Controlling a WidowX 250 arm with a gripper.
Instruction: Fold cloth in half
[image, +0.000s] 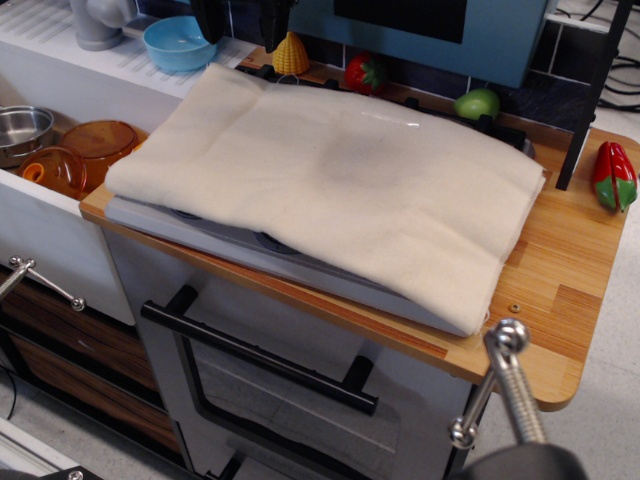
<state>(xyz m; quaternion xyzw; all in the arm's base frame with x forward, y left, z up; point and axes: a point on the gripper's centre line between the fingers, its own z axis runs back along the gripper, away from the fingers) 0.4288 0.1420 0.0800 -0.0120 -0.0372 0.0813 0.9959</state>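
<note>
Observation view: the large cream, thick, layered soft fabric cloth (330, 190), faintly grey-smudged near its middle, is lying spread over the flat grey-white panel (230, 243) on my wooden bench (560, 290). Behind it are sitting a yellow ridged toy (291, 54), a red strawberry toy (366, 73), a green round toy (478, 103); a red-and-green pepper toy (613, 176) is lying right. My end effector (245, 15) is hanging dark at the top edge; it is wide open.
</note>
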